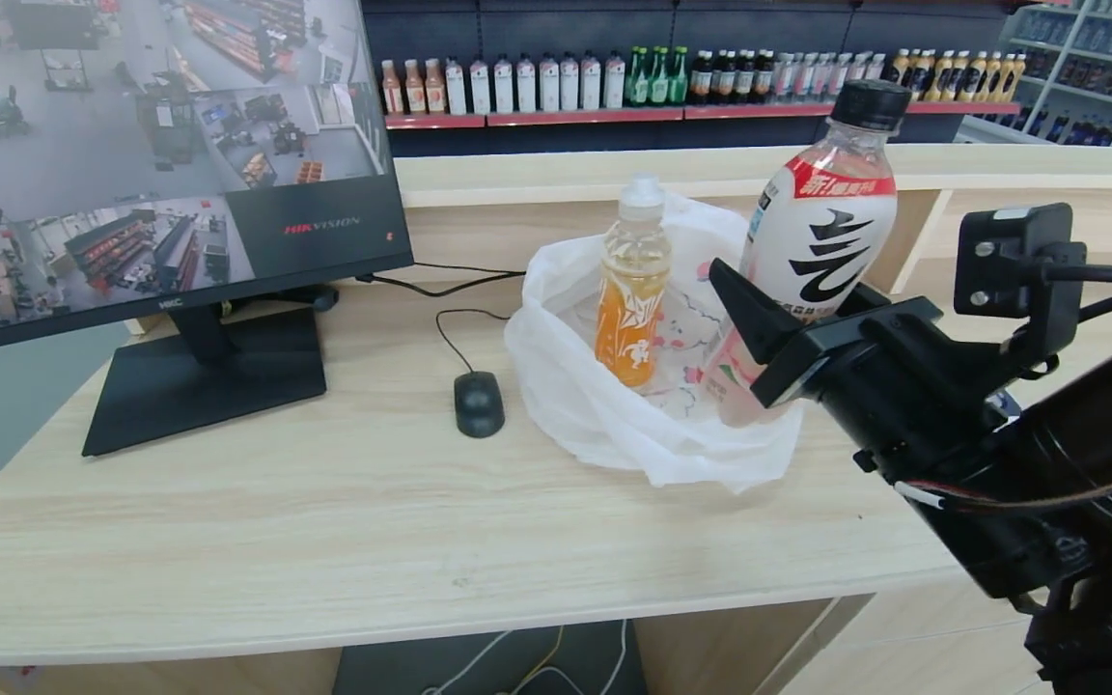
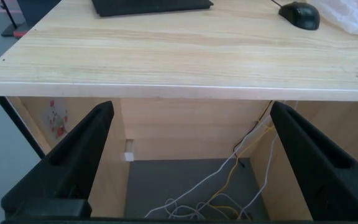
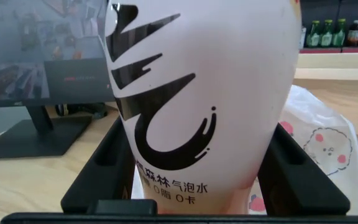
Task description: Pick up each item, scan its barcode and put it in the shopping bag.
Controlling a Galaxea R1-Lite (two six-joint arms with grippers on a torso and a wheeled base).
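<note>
Right gripper (image 1: 792, 294) is clamped on the big sparkling water bottle (image 1: 821, 232), the pink and white one with the black cap. Its black fingers (image 1: 744, 309) hug both sides of the lower body, and the right wrist view shows the label wedged right between them. The bottle is roughly upright, leaning a bit, and its lower end sits at the right side of the white shopping bag (image 1: 595, 405). I honestly can't tell if it's resting on anything in there or just hanging in the grip.

Already in the bag: a smaller orange drink bottle (image 1: 631, 290) with a white cap, standing upright toward the bag's left half, close to the held bottle but not touching it.

Left gripper (image 2: 191, 118) is down low in front of the wooden counter (image 1: 324, 521), just above the level of its front edge, jaws spread wide with nothing between them. Past it are some loose cables (image 2: 216, 193) under the counter.

Also on the counter: a black mouse (image 1: 479, 403) just left of the bag, and a monitor (image 1: 160, 145) on its stand further left. A shelf of drinks (image 1: 614, 82) runs along the back wall.
</note>
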